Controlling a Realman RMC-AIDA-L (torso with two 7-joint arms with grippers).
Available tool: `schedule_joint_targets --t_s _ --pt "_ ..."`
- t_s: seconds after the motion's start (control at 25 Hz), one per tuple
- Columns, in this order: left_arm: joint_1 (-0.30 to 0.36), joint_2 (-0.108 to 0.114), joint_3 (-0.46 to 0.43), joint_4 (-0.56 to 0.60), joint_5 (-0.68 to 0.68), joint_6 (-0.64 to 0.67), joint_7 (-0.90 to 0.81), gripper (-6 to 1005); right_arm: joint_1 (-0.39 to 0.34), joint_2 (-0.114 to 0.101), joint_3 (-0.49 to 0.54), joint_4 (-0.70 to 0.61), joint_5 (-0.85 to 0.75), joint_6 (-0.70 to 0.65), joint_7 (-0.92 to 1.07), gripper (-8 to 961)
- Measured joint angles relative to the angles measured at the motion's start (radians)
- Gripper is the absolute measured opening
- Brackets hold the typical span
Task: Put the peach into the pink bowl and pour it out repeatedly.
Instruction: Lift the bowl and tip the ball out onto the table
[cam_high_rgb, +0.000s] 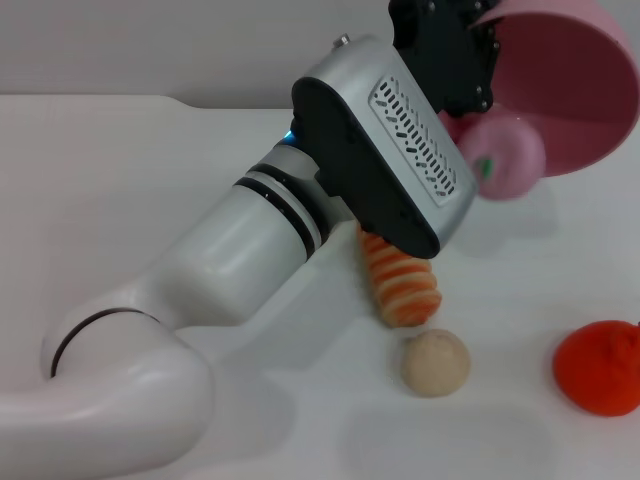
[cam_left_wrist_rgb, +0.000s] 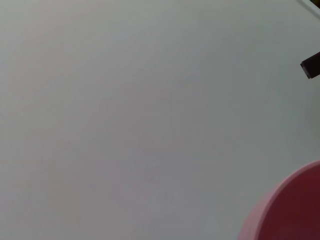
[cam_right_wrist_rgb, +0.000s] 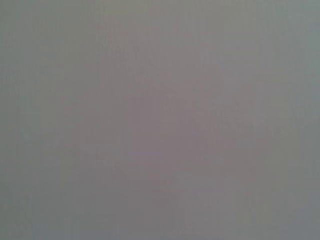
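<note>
One arm works: the left gripper (cam_high_rgb: 455, 55) grips the rim of the tipped pink bowl (cam_high_rgb: 575, 90) at far right, and the peach (cam_high_rgb: 503, 158) is spilling out below its lip. The peach may roll toward the orange-red fruit (cam_high_rgb: 600, 366) or off the white table (cam_high_rgb: 120, 170). The right gripper is out of view.

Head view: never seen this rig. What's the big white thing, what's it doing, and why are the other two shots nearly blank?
The white thing is the robot's left arm, seen from its head camera. Its left gripper holds the pink bowl tipped, and the peach is at its mouth, tumbling out. On the white table lie a striped orange toy, a beige ball and an orange-red fruit. The left wrist camera shows only table and a bit of bowl. The right wrist view shows a blank grey field; that arm is out of sight.
</note>
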Motion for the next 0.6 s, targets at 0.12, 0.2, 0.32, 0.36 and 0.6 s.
schedule_joint_targets --t_s 0.12,0.2,0.32,0.36,0.6 --pt "0.001 0.000 0.001 0.000 0.000 -0.002 0.000 50 0.001 0.000 -0.001 0.000 0.000 0.000 0.000 475" --pt "0.002 0.000 0.001 -0.001 0.001 -0.003 -0.001 50 0.001 0.000 -0.002 0.001 0.000 0.000 0.000 475" --pt "0.002 0.001 0.001 -0.004 0.001 -0.004 -0.009 50 0.002 0.000 -0.008 0.001 0.000 0.000 0.001 475" --pt "0.002 0.001 -0.001 -0.005 0.000 -0.003 -0.013 50 0.002 0.000 -0.010 0.001 0.000 0.000 0.004 475" --pt "-0.006 0.000 -0.077 -0.002 -0.011 0.102 -0.118 50 0.009 -0.004 -0.032 -0.006 -0.018 -0.001 0.052 474"
